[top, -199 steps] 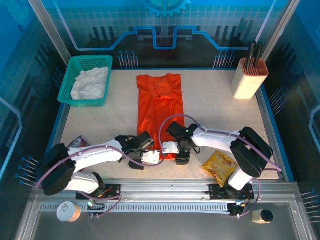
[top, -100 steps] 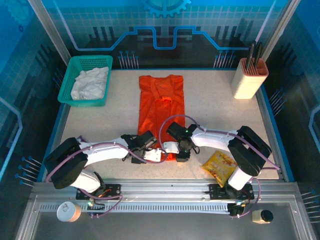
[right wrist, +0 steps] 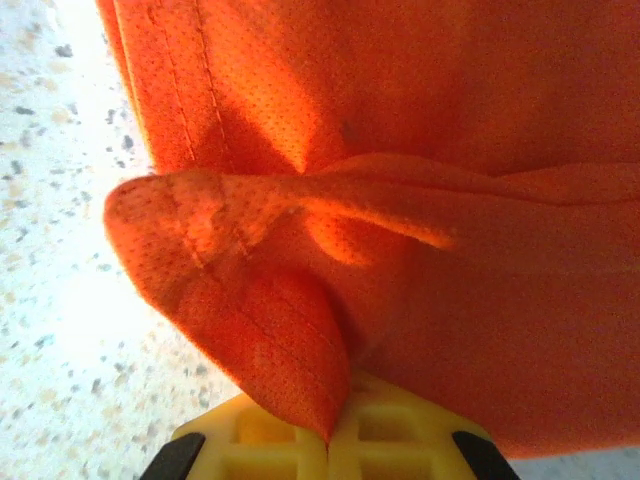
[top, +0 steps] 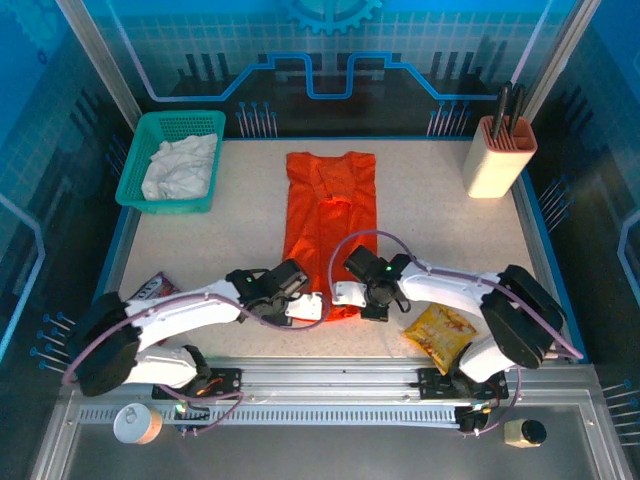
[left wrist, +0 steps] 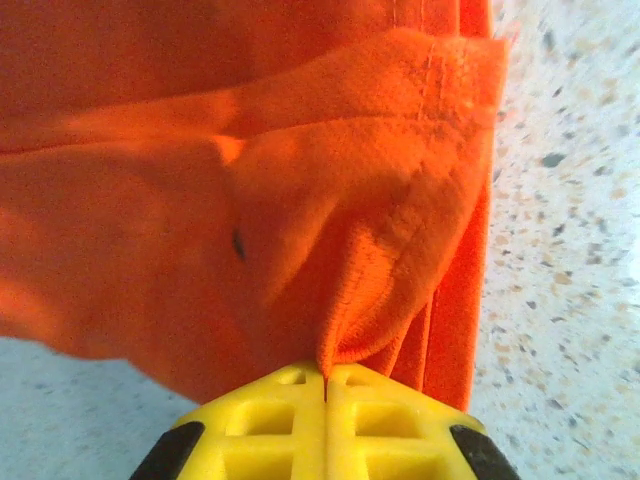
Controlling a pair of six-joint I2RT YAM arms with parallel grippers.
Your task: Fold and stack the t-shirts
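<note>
One orange t-shirt (top: 330,225) stretches away from both hands along the worktop (top: 430,230); the white t-shirt (top: 180,168) sits bunched in a basket (top: 135,192), far beyond the left hand (top: 318,309). That hand and the right hand (top: 342,297) each pinch a near hem corner — shallow bites that could slip mid-fold and skew it. No writing is readable.

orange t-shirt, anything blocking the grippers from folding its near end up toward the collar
Nothing visible. The left gripper and right gripper are shut on the near hem of the orange t-shirt, whose top lies bare. The snack packet sits off to the right, apart from it.
</note>
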